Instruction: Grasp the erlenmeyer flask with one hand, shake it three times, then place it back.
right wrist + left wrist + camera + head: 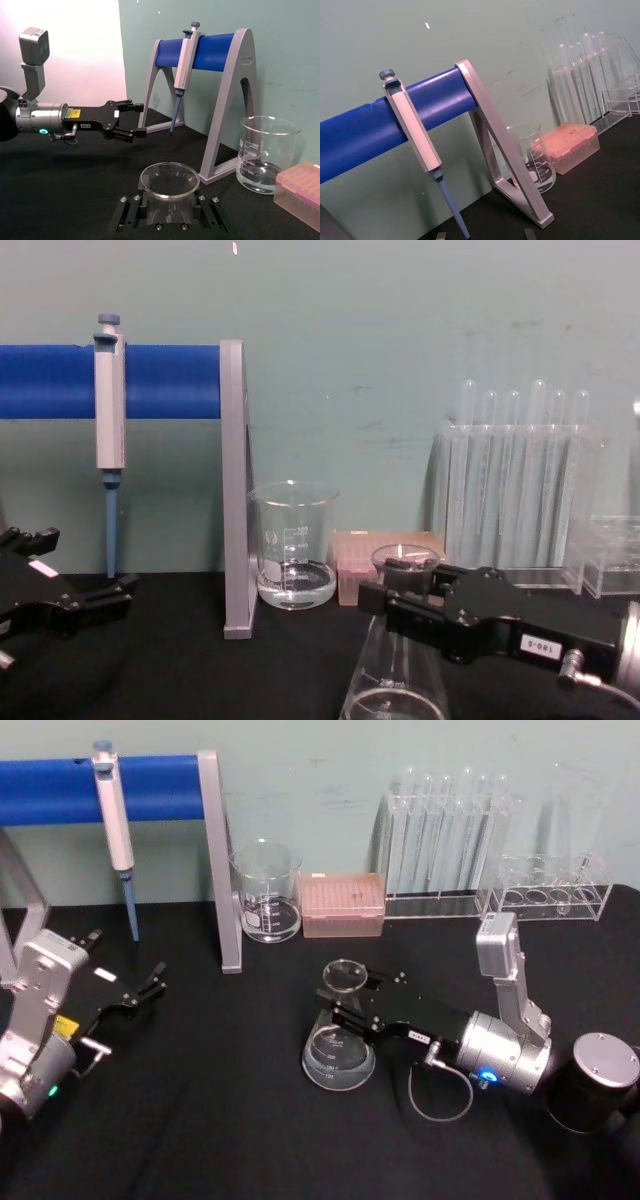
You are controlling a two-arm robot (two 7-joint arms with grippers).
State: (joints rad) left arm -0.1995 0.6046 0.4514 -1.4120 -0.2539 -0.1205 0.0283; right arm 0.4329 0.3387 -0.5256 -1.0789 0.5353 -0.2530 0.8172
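Two grippers: right one working, left one idle.
Right gripper [352, 1000]: jaws clamped on either side of the flask [340, 1042] neck, just under the rim.
Flask: upright on the black table [220, 1120], base down (some clear liquid inside).
Left gripper [150, 982]: well left of the flask, jaws apart, holding nothing.
Beaker [267, 890]: beyond the right gripper, beside the pink tip box [343, 904].
Pipette [116, 825]: hangs on the blue stand [205, 830], beyond the left gripper.
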